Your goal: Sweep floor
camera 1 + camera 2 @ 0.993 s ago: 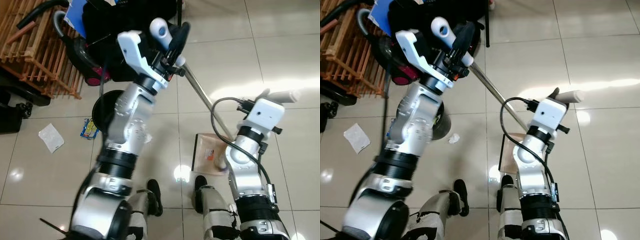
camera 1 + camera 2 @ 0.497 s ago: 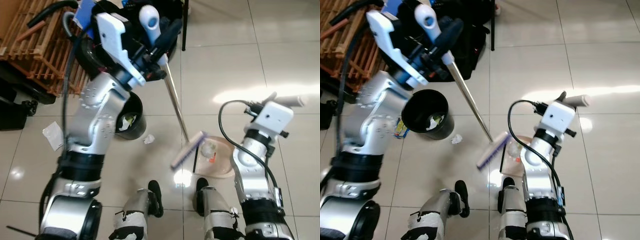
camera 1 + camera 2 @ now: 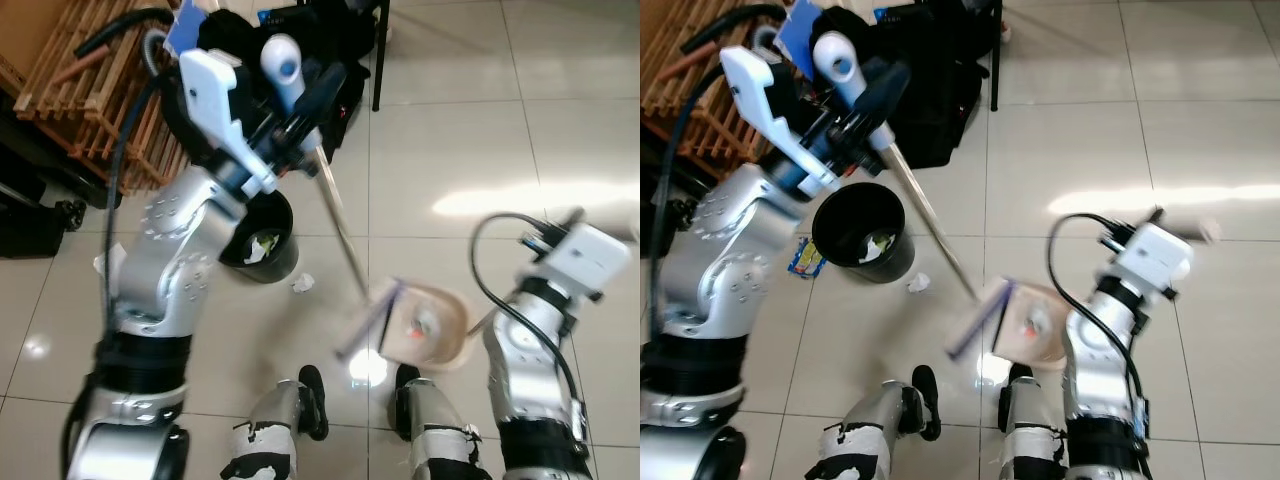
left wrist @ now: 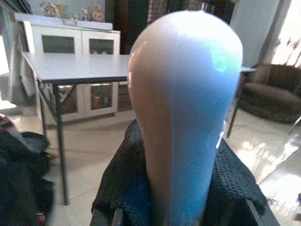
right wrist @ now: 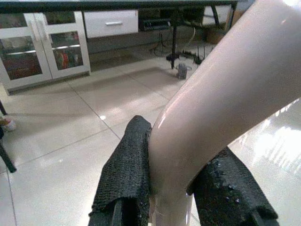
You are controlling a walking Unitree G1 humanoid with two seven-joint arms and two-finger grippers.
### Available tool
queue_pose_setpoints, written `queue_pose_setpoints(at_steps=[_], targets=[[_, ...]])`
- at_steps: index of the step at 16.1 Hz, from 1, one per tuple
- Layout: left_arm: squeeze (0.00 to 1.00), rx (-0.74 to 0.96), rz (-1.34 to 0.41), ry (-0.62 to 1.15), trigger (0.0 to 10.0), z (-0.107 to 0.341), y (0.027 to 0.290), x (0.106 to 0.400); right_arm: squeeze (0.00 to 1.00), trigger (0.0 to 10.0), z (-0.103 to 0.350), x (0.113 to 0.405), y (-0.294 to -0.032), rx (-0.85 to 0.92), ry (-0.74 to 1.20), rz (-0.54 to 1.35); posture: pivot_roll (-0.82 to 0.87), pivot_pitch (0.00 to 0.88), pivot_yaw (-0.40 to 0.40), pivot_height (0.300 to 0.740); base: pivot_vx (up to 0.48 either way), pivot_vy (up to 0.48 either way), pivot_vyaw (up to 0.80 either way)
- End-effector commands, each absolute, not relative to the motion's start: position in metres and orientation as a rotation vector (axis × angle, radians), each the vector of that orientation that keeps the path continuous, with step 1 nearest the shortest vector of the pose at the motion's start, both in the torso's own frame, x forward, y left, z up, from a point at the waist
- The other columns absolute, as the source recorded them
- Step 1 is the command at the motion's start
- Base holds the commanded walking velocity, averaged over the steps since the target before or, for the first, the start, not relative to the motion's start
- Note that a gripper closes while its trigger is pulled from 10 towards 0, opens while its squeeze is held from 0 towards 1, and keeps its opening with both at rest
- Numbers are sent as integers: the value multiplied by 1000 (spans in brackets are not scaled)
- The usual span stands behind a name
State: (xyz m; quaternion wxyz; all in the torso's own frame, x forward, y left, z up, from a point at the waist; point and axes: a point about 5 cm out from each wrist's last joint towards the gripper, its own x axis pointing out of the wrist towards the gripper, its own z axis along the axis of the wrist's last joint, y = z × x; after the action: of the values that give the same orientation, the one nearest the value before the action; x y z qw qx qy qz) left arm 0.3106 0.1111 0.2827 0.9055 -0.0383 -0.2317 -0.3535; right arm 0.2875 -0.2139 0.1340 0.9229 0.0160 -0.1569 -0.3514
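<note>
— What kind of place is this?
— A home living room: glossy floor tiles (image 3: 450, 150), a grey table (image 4: 75, 66) with white glass-door cabinets (image 4: 89, 44) behind it, and a brown sofa (image 4: 273, 96) near it.

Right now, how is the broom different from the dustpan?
The broom has a long silver shaft held tilted by the left gripper; the dustpan is a flat beige tray on the floor, its handle in the right gripper. The broom head is purple. Both meet near the robot's feet.
</note>
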Motion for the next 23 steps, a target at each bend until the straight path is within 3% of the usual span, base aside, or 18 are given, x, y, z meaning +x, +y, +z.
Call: queue_pose_setpoints(at_steps=[1, 4, 8, 13, 23], targets=[[0, -33, -723, -521, 10000, 291, 117, 301, 0, 10000, 131, 282, -217, 53, -307, -732, 33, 252, 131, 740, 0, 0, 0], [0, -25, -704, -491, 10000, 290, 128, 291, 0, 10000, 133, 275, -228, 62, -305, -757, 44, 241, 122, 740, 0, 0, 0], [0, 6, -694, -388, 10000, 253, 128, 279, 0, 10000, 151, 274, -236, 113, -341, -741, 21, 224, 115, 740, 0, 0, 0], [0, 135, -584, -243, 10000, 220, 155, 269, 0, 10000, 182, 270, -241, 167, -371, -719, 4, 182, 96, 740, 0, 0, 0], [0, 254, -364, 311, 10000, 123, 193, 260, 0, 10000, 258, 289, -238, 258, -391, -599, -12, 158, 82, 740, 0, 0, 0]])
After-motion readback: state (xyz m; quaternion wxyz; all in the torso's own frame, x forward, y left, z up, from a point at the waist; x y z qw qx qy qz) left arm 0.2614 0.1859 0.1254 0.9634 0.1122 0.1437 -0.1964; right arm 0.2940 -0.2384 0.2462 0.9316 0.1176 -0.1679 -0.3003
